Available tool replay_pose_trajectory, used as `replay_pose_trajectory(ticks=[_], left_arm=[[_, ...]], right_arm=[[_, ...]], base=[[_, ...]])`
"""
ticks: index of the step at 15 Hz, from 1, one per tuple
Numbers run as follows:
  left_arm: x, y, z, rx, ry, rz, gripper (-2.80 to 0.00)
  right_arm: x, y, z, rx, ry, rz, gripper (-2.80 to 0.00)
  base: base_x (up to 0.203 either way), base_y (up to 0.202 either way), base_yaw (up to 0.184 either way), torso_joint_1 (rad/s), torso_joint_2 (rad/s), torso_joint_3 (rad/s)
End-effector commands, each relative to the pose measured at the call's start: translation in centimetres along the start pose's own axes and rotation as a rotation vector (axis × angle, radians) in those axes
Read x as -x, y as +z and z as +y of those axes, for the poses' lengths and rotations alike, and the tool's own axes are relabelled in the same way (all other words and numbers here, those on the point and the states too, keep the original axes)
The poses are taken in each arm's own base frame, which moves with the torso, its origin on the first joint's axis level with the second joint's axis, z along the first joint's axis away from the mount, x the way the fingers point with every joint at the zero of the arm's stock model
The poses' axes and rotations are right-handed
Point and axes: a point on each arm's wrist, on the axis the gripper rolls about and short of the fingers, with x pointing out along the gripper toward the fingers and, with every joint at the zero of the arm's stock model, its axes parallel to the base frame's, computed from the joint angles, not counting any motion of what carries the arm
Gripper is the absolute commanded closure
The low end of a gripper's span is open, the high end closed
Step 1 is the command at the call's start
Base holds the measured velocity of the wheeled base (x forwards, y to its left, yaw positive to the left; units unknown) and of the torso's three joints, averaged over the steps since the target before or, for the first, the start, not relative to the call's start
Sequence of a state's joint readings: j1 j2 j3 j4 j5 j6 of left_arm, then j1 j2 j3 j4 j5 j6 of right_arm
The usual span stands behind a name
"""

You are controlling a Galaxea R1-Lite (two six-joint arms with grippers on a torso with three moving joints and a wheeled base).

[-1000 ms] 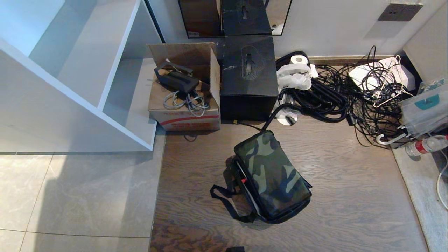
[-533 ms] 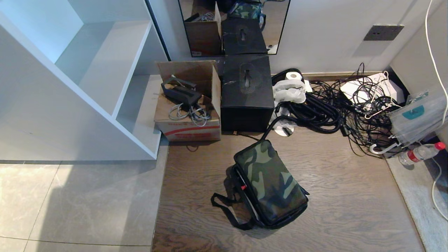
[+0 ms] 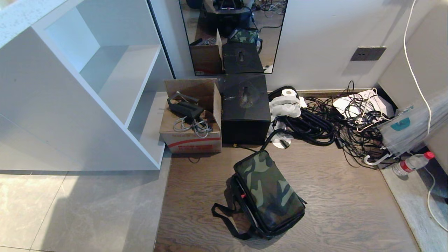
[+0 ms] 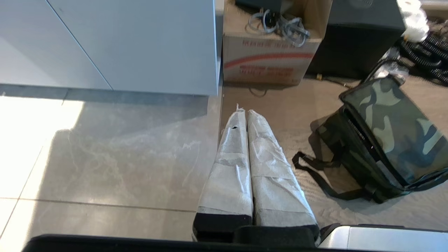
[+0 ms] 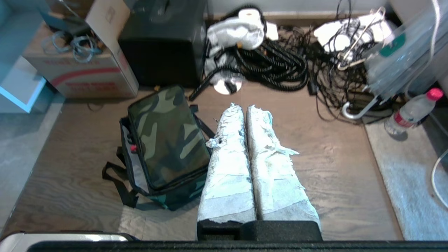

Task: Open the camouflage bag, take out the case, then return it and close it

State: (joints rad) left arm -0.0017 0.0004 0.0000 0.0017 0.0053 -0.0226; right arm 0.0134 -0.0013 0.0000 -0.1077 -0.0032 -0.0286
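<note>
1. Head view: the camouflage bag (image 3: 268, 193) is seen lying on the wood floor (image 3: 343, 203), in front of the black cube box (image 3: 245, 108). The bag's lid is slightly agape along one long edge, where a small red zipper pull (image 3: 242, 194) is visible. Its black strap (image 3: 227, 224) is spread on the floor beside that edge. The case cannot be made out. A cardboard box (image 3: 190, 120) holding cables is set just beside the black cube box, against the white shelf unit (image 3: 105, 94). A tangle of black cables (image 3: 325, 122) is piled on the other side of the black cube box, and a plastic bottle (image 3: 411, 163) lies beyond it. Neither arm is seen here

2. Left wrist view: the left gripper (image 4: 244, 112) is clenched on nothing, its white-wrapped fingers (image 4: 231, 164) pressed together above the floor, well apart from the bag (image 4: 395, 129)

3. Right wrist view: the right gripper (image 5: 244, 106) is likewise pressed shut and empty, held above the floor just beside the bag (image 5: 168, 136)
</note>
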Motion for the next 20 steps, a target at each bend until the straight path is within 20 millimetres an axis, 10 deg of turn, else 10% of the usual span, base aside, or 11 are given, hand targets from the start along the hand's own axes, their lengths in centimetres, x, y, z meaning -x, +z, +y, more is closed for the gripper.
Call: replay_pose_trajectory(ticks=[1,20], left_arm=[[0.00,0.00,0.00,0.000,0.001,-0.001,0.00],[0.00,0.00,0.00,-0.001,-0.001,-0.001,0.00]], right_arm=[[-0.22,-1.12,0.03,0.001,0.002,0.042,0.00],[-0.22,-1.12,0.03,-0.001,0.000,0.042,0.00]], base=[[0.000,0.000,0.000,0.005,0.00,0.199],[0.000,0.000,0.000,0.002,0.00,0.202]])
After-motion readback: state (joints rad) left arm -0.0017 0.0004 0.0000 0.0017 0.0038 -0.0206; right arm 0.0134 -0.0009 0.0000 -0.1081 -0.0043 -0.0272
